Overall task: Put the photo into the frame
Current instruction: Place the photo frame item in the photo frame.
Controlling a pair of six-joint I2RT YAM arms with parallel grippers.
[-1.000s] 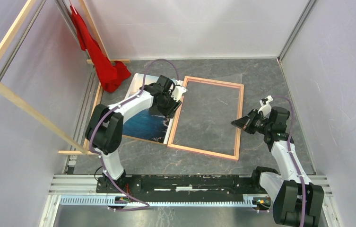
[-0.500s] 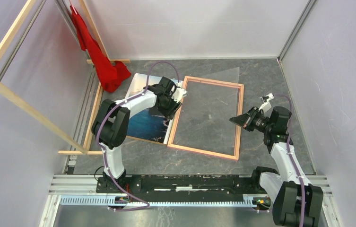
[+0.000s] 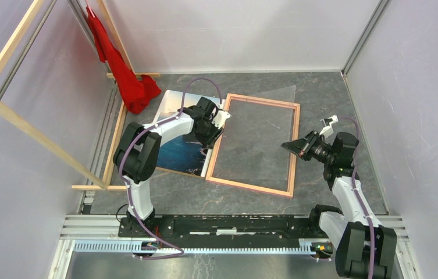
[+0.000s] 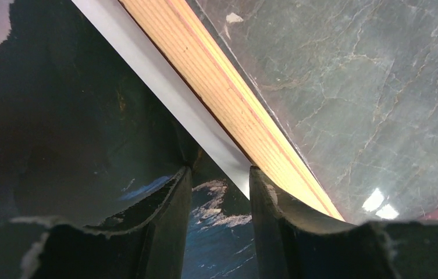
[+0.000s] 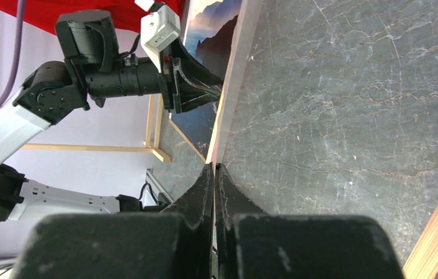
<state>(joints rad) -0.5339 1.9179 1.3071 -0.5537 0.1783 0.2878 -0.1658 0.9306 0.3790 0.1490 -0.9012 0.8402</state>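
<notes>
The frame (image 3: 250, 187) lies flat mid-table, its wood-tan rails (image 4: 222, 87) edged in pink, with a clear sheet held tilted over it. The photo (image 3: 177, 152), blue sea and dark mountains (image 4: 77, 116), lies flat along the frame's left rail, its white border (image 4: 164, 87) against the wood. My left gripper (image 3: 210, 135) is low over the photo's right edge, open, with the print showing between its fingers (image 4: 173, 221). My right gripper (image 3: 290, 146) is shut on the clear sheet and hovers just inside the frame's right rail, pointing left; in its own view the tip (image 5: 213, 168) aims at the left rail (image 5: 234, 75).
A red cloth (image 3: 129, 81) hangs at the back left over wooden bars (image 3: 30, 133). The clear sheet's corner (image 3: 283, 93) pokes past the frame's far rail. White walls close in the back and both sides. Marbled grey tabletop (image 3: 333, 99) shows right of the frame.
The left arm's elbow has swung right while its gripper stayed on the photo's edge. The right gripper has lifted slightly and edged left.
</notes>
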